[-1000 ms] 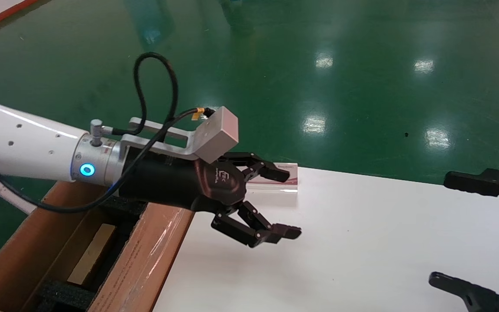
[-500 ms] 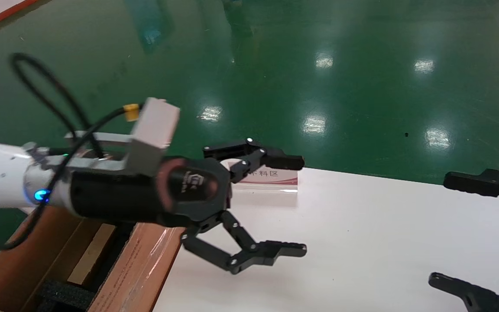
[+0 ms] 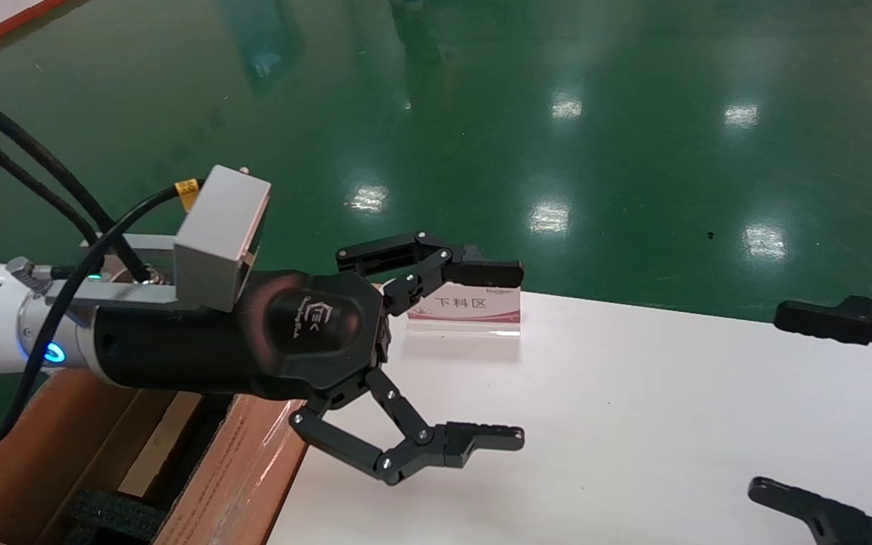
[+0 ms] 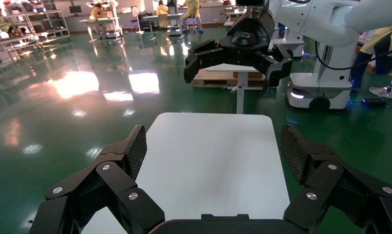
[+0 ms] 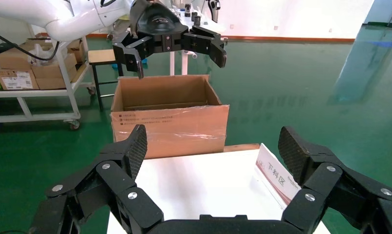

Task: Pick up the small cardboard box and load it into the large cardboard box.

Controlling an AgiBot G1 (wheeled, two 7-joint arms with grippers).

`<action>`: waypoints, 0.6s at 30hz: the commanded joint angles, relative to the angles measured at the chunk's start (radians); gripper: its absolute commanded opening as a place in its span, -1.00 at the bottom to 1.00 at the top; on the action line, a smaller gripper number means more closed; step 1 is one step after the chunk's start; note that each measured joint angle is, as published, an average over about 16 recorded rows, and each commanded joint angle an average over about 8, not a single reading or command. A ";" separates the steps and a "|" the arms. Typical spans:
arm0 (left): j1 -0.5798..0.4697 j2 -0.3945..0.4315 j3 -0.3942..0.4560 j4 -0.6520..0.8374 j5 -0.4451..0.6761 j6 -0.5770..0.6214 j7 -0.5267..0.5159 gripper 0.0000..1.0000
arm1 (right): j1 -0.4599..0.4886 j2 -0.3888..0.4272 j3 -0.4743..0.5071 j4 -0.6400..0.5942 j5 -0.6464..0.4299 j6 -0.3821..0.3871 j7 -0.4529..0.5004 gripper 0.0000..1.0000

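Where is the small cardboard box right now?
In the head view, the small cardboard box lies inside the large cardboard box at the robot's left, beside the white table, below the open, empty left gripper.

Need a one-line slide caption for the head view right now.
Open, empty left gripper over the white table beside the large cardboard box.

"下料区" on table sign (image 3: 466, 309)
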 commanded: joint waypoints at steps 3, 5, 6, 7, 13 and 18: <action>0.003 0.000 -0.005 0.000 -0.002 0.001 0.001 1.00 | 0.000 0.000 0.001 0.000 -0.001 0.000 0.001 1.00; 0.005 0.000 -0.008 0.000 -0.003 0.002 0.002 1.00 | 0.000 0.000 0.001 0.000 -0.001 0.000 0.001 1.00; 0.006 0.001 -0.010 0.000 -0.004 0.002 0.002 1.00 | 0.000 0.000 0.001 0.000 -0.001 0.000 0.001 1.00; 0.007 0.001 -0.011 0.001 -0.005 0.003 0.002 1.00 | 0.000 0.000 0.001 0.000 -0.001 0.000 0.001 1.00; 0.003 0.000 -0.004 0.000 -0.002 0.001 0.001 1.00 | 0.000 0.000 0.001 0.000 -0.001 0.000 0.001 1.00; 0.001 0.000 -0.001 0.000 -0.001 0.000 0.001 1.00 | -0.001 0.000 0.001 0.000 -0.001 0.000 0.001 1.00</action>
